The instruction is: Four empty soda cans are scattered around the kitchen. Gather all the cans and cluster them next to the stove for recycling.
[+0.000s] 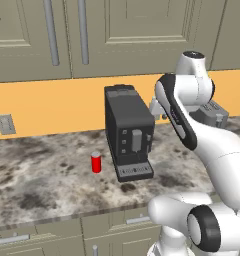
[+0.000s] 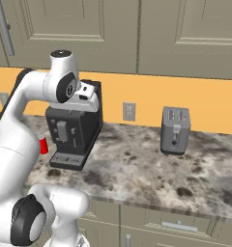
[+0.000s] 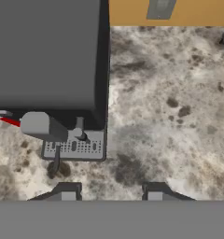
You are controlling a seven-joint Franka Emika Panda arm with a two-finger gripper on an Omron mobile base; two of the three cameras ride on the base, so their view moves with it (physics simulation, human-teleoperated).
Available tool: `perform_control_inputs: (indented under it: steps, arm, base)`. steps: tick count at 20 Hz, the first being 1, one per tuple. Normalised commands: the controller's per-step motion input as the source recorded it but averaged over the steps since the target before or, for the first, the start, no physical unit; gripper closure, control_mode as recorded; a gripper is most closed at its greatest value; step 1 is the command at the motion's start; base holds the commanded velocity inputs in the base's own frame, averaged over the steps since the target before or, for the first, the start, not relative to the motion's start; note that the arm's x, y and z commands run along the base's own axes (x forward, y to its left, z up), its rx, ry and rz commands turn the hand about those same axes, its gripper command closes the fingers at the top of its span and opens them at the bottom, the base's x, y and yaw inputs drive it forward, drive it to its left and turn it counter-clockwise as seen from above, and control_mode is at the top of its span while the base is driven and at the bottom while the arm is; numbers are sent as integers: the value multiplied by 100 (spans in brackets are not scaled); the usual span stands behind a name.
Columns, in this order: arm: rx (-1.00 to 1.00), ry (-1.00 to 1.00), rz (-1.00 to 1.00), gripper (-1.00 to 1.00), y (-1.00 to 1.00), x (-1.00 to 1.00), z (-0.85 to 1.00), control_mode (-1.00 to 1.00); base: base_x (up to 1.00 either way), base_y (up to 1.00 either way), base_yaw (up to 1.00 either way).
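Observation:
One red soda can (image 1: 96, 163) stands upright on the stone counter, just left of the black coffee machine (image 1: 127, 135). From the right base view the can (image 2: 43, 145) peeks out between my arm and the machine. In the hand view only a red sliver of the can (image 3: 11, 122) shows at the machine's left side. My gripper (image 3: 111, 193) hovers above the counter by the machine's top right corner, pointing down. It is open with nothing between its fingertips, and it is well apart from the can. The stove is out of view.
The coffee machine (image 2: 72, 130) stands between my hand and the can. A grey toaster (image 2: 175, 130) sits at the back right by the orange wall. Wall cabinets hang above. The counter's front edge (image 1: 67, 215) runs close to my base.

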Motion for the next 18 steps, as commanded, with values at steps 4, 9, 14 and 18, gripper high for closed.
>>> perform_control_inputs:
  steps: [4, 9, 14, 18]
  arm:
    - [1, -4, 0, -100, 6, -12, 0, -100]
    - [0, -14, 0, -100, 23, -20, 0, -100]
    - [0, -2, -7, -100, 32, -16, -5, -100]
    - [1, 2, -16, -100, 34, -5, -8, -100]
  base:
    - [0, 0, 0]
    - [0, 0, 0]
    - [0, 0, 0]
    - [0, 0, 0]
